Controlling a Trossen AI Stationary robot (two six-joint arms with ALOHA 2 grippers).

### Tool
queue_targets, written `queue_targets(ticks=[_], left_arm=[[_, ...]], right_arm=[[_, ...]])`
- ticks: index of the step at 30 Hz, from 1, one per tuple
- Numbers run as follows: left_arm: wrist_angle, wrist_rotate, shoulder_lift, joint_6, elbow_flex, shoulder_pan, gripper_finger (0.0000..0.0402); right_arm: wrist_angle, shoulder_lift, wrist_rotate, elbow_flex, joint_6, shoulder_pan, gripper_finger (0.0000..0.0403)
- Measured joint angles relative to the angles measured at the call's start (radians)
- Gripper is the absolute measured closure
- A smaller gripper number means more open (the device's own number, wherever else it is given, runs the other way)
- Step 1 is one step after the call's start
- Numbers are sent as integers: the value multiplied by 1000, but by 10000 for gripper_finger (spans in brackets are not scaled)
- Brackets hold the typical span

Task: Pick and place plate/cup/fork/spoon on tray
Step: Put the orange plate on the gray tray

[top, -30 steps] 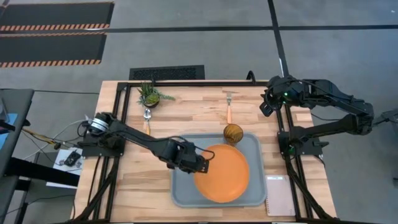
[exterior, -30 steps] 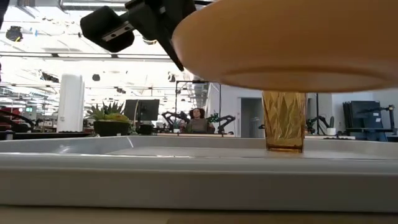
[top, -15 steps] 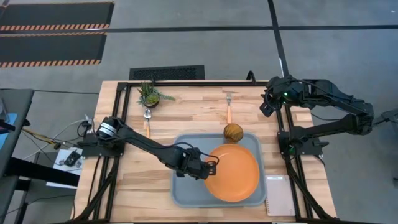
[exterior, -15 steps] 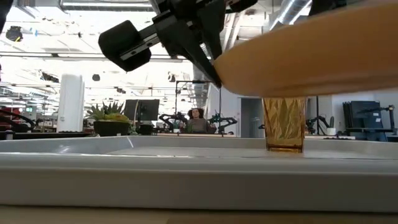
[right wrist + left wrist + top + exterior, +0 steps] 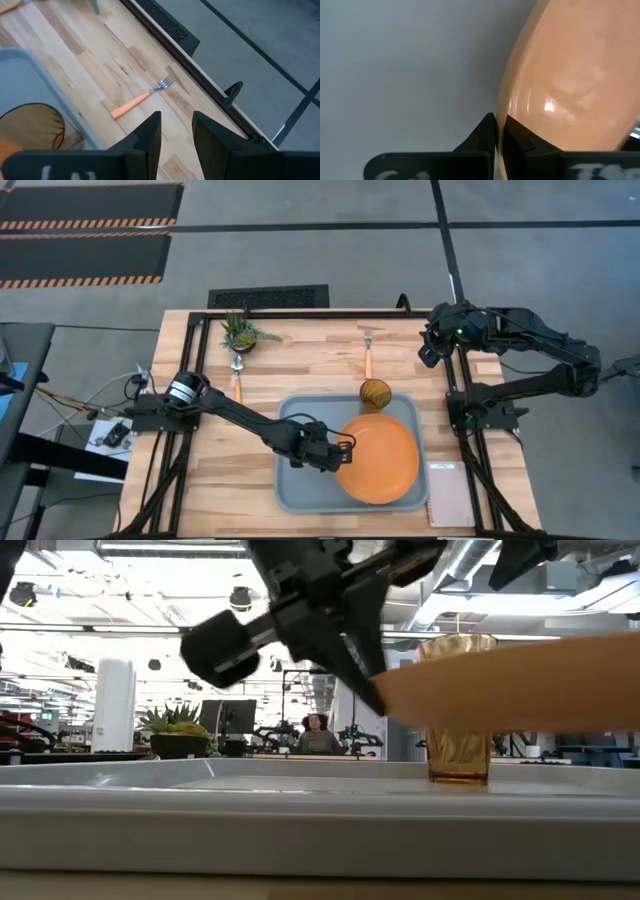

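Observation:
The round orange plate (image 5: pixel 378 459) hangs over the right half of the light blue-grey tray (image 5: pixel 290 490), held by my left gripper (image 5: pixel 341 452) at the plate's left rim. The amber ribbed cup (image 5: pixel 375 393) stands upright in the tray's far corner, also in the low view (image 5: pixel 459 755). The fork (image 5: pixel 367 352) lies on the wood beyond the tray, also in the right wrist view (image 5: pixel 142 98). The spoon (image 5: pixel 236 372) lies at the left near the small plant. My right gripper (image 5: pixel 176 131) is open and empty, high at the table's far right. My left gripper pinches the plate's left rim (image 5: pixel 503 117) between its two fingers, one on each face, coming slanted down from the table's left. The plate is lifted clear of the tray floor and sits about level in the low view (image 5: pixel 520 685).
A small potted green plant (image 5: pixel 240 332) stands at the far left of the table. A white spiral notepad (image 5: pixel 451 493) lies right of the tray at the near right. Bare wood lies left of the tray.
My left gripper has carried the plate toward the table's right edge and lowered it over the tray's right half. In the low view the plate has sunk from in front of the cup's top to across the cup's upper part.

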Motion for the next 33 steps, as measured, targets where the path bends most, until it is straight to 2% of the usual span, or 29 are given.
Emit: queue_targets(ticks=[22,33], left_arm=[[-64,-18,10,-3,0,-6,401],[-21,12,37,25,0,15,401]], right_arm=[[1,0,0,0,3,0,269],[1,0,0,0,2,0,269]])
